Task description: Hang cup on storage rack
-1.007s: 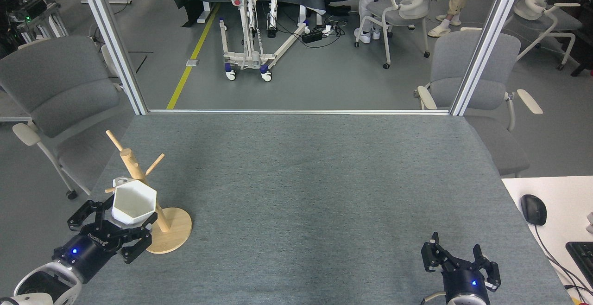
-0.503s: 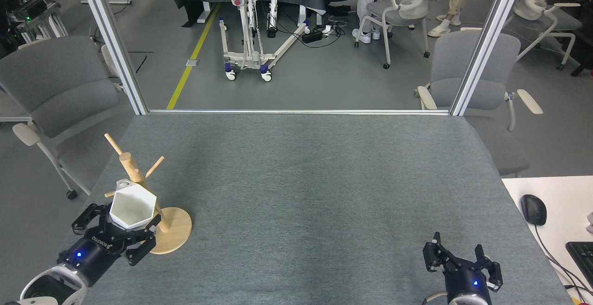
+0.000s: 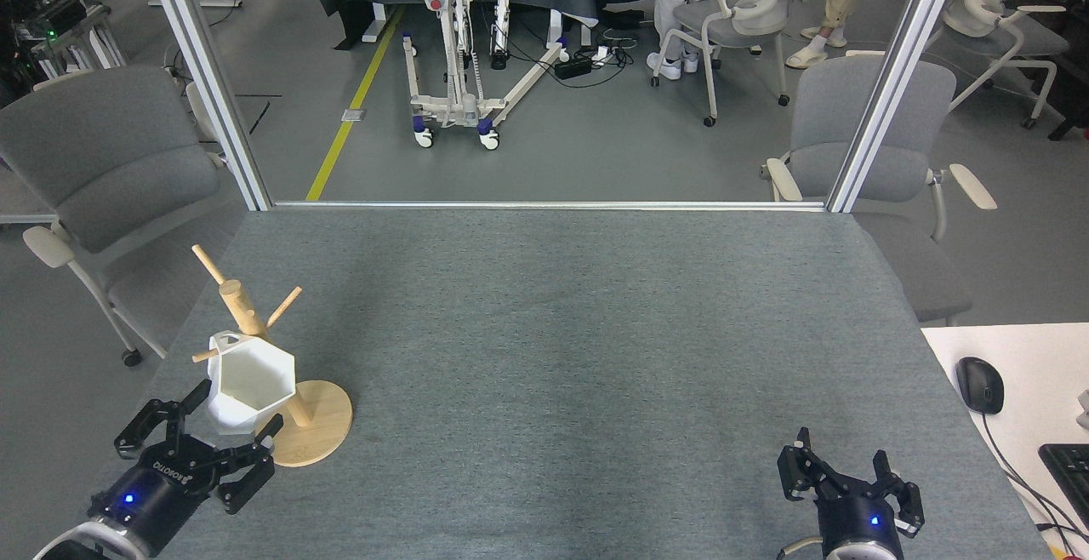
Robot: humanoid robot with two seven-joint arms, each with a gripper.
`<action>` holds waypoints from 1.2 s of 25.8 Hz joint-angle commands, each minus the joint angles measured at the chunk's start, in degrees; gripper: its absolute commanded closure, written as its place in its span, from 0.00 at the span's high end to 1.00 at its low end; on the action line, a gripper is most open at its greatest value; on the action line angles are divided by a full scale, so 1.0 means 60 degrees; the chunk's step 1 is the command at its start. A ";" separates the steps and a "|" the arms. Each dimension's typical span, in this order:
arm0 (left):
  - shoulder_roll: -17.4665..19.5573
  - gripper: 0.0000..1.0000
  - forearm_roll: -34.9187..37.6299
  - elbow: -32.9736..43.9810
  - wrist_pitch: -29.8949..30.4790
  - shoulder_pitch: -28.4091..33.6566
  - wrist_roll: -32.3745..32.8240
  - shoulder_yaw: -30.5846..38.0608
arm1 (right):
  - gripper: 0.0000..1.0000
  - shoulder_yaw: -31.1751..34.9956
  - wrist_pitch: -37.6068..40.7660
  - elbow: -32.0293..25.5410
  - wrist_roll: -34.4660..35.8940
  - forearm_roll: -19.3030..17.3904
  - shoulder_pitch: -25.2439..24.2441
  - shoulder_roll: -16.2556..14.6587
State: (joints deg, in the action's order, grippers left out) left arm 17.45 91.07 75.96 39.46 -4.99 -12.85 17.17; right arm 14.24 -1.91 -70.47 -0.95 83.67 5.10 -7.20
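At the lower left of the frame the left claw (image 3: 204,445) is held well above the grey counter (image 3: 561,356), its dark fingers (image 3: 157,424) spread apart with nothing gripped between them. Just above and slightly right of it is the cup (image 3: 248,383), white and faceted, its hexagonal mouth tipped up toward the camera. The cup's small loop handle is at its upper left edge, up against the lowest peg of the storage rack (image 3: 255,347); whether the peg passes through the loop cannot be told from this angle. The cup's lower end lies right at the claw's fingertips, and contact cannot be made out. The storage rack stands at the left edge of the counter, its pole leaning toward the upper left in this view, two more pegs bare near its top, and its round wooden base partly hidden behind the cup. The middle of the counter is bare cloth. At the lower right of the frame the right claw (image 3: 838,475) rests with its fingers apart, holding nothing, well apart from the cup and rack.
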 commanded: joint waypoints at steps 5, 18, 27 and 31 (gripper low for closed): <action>-0.0330 0.99 0.0071 -0.0033 -0.0746 0.0289 0.0076 -0.0005 | 1.00 0.0000 -0.0004 0.0027 -0.0003 0.0014 0.0000 -0.0001; -0.0887 0.99 0.0086 -0.1087 -0.0878 0.0582 0.0018 -0.0122 | 1.00 0.0000 -0.0004 0.0027 -0.0003 0.0014 0.0000 0.0029; -0.3128 0.99 0.0086 -0.0663 -0.0937 0.0699 0.0032 -0.0649 | 1.00 -0.0044 -0.0004 0.0027 -0.0003 0.0029 0.0000 0.0043; -0.4153 0.99 0.0086 -0.0721 -0.1362 0.0391 0.0032 -0.0737 | 1.00 -0.0146 -0.0033 0.0027 -0.0032 0.0029 0.0030 0.0014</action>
State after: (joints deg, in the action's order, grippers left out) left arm -2.88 91.60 71.68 33.13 -1.34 -12.69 13.24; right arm 13.67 -1.95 -70.31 -0.99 83.84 5.17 -7.03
